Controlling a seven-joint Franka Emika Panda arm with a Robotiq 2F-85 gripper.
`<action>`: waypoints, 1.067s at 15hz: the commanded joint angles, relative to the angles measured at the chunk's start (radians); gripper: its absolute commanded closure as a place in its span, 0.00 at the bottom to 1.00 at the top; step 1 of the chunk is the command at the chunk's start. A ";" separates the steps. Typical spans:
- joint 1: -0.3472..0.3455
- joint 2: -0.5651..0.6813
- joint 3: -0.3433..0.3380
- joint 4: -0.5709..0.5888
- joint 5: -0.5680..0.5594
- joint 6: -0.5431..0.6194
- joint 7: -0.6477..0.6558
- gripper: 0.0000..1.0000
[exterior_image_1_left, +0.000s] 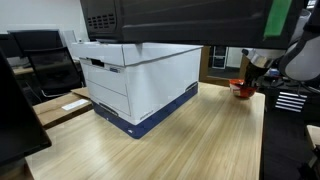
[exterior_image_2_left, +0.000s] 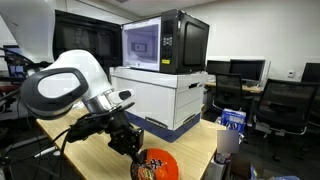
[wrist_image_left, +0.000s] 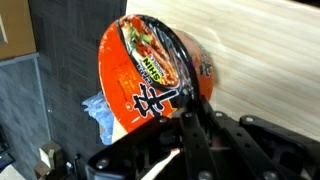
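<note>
An orange instant-noodle bowl (wrist_image_left: 150, 75) with a printed lid fills the wrist view; it also shows in both exterior views (exterior_image_2_left: 157, 165) (exterior_image_1_left: 242, 88), at the edge of the wooden table (exterior_image_1_left: 200, 135). My gripper (wrist_image_left: 190, 105) is shut on the bowl's rim, its black fingers pinching the edge nearest the camera. In an exterior view the gripper (exterior_image_2_left: 135, 145) sits at the bowl's left side, with the white arm behind it.
A large white and blue cardboard box (exterior_image_1_left: 135, 80) stands on the table with a black microwave (exterior_image_2_left: 165, 42) on top. A blue packet (wrist_image_left: 100, 115) lies below the table edge. Office chairs (exterior_image_2_left: 285, 105) and monitors stand around.
</note>
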 joint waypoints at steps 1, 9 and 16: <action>0.156 -0.042 -0.158 -0.081 -0.011 0.075 -0.038 0.95; 0.596 -0.021 -0.547 -0.065 -0.043 0.070 0.017 0.95; 0.893 -0.019 -0.803 -0.068 -0.061 -0.039 0.044 0.95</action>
